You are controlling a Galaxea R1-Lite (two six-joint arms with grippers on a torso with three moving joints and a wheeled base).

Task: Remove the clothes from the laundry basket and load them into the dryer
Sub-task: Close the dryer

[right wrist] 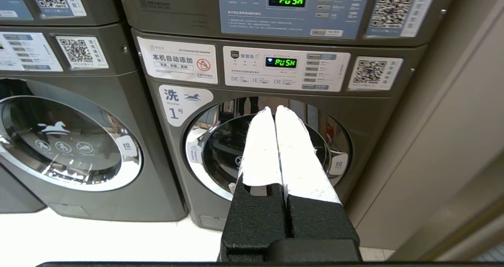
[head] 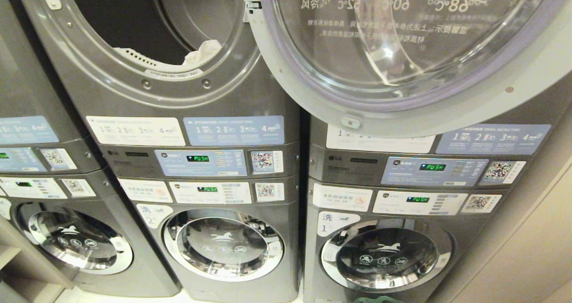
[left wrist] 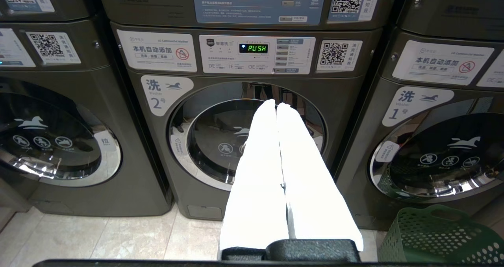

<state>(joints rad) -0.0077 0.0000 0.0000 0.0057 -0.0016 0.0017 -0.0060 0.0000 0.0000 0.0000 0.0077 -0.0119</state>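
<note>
White cloth [head: 203,52] lies at the lip of the open grey metal dryer drum [head: 152,30]; the green plastic laundry basket [left wrist: 437,235] stands on the floor. Left pincer [left wrist: 276,103] and right pincer [right wrist: 274,109] are both closed, empty.

The left gripper [left wrist: 277,106] has its two white fingers [left wrist: 260,172] pressed together, holding nothing. It points at washer number 2 [left wrist: 220,141]. A green laundry basket [left wrist: 437,237] sits on the floor by washer number 1 [left wrist: 441,149].

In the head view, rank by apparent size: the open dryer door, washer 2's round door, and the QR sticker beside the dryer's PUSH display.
1. Open dryer door, though it is nearest the camera.
2. Washer 2's door.
3. QR sticker.
</note>
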